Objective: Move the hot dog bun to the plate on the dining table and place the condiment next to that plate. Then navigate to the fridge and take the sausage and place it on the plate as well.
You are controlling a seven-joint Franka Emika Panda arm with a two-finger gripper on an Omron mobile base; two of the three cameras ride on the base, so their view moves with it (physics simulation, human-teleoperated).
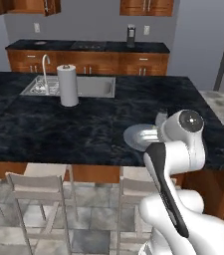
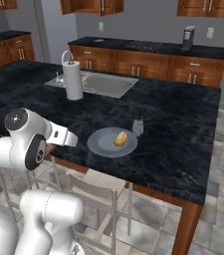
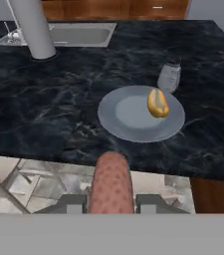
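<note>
Your gripper (image 3: 111,204) is clamped on the sausage (image 3: 111,182), which sticks out between the fingers, held off the table's (image 3: 58,119) near edge, short of the plate (image 3: 128,117). The bun (image 3: 157,103) lies on the plate's right part. The condiment (image 3: 169,75) stands upright just beyond the plate, close to the bun. Further back from the plate you see the paper-towel roll (image 3: 34,27) beside the sink (image 3: 78,35).
</note>
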